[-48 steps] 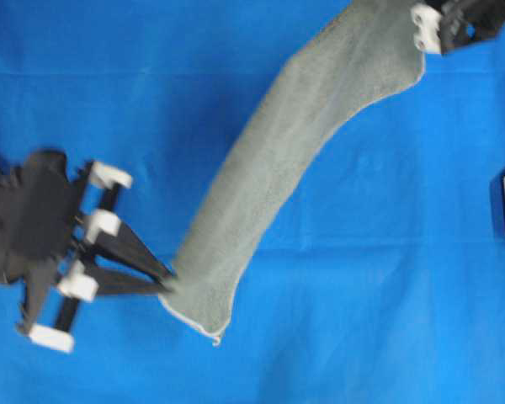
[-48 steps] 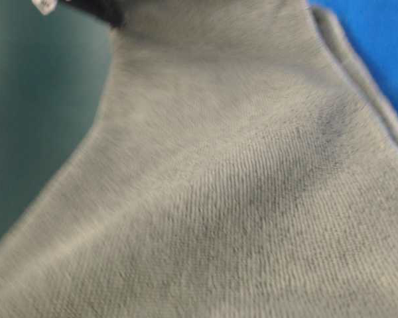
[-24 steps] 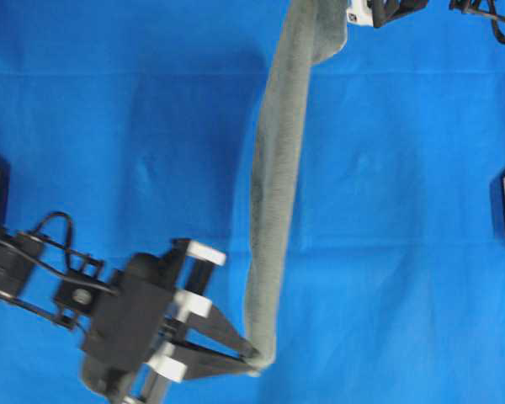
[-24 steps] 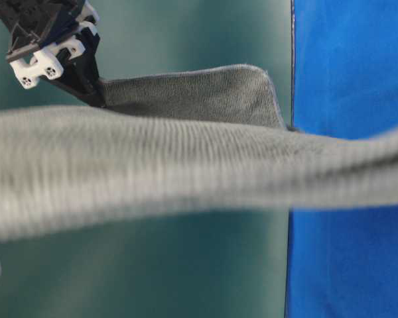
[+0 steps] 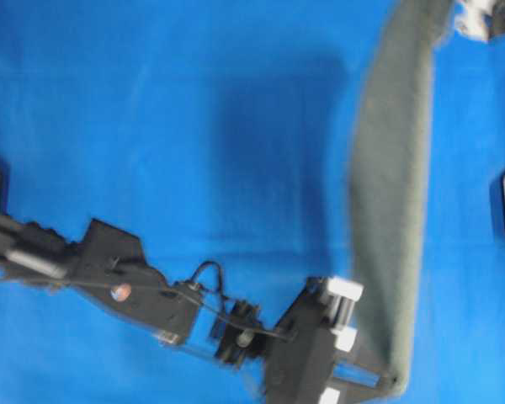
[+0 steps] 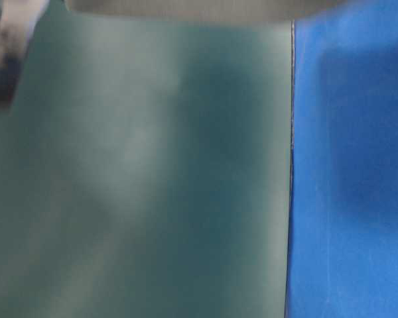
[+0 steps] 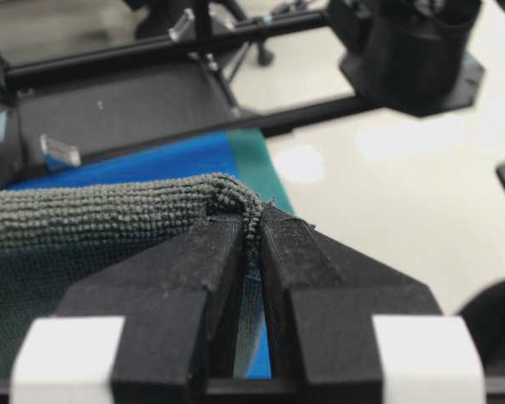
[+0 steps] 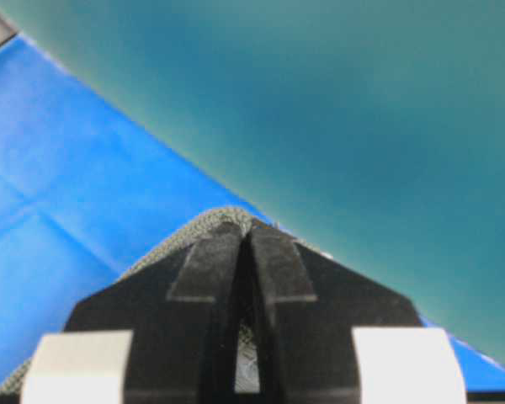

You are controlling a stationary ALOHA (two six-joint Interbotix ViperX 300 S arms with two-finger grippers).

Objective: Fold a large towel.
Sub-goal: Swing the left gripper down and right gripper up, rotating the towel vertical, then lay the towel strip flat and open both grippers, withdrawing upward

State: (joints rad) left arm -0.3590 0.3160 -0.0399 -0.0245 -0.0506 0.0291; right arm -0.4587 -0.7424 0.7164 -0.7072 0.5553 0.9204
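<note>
Overhead: towel (image 5: 387,210) seen stretched as a long grey-green band down the right part of the blue table covering (image 5: 151,126), lifted clear of it to judge by the broad shadow cast left of the band. Near end pinched by the left gripper (image 5: 390,384) at the bottom edge, its arm reaching far across the middle; far end held up by the right gripper (image 5: 454,18) at the top right corner, blurred and mostly cut off. Held taut between the two ends, probably so the cloth could be carried and laid flat for a fold.

Table level: only a blurred grey strip of the towel along the top edge, high above the covering; nothing else sharp enough to read.

Left wrist: jaws pressed together on a bunched corner of the cloth, weave squeezed between the black fingers (image 7: 194,269), rest trailing off to the left.

Right wrist: jaws nearly closed, pinching a thin edge of the cloth that peeked out past the tips, blue covering below.
</note>
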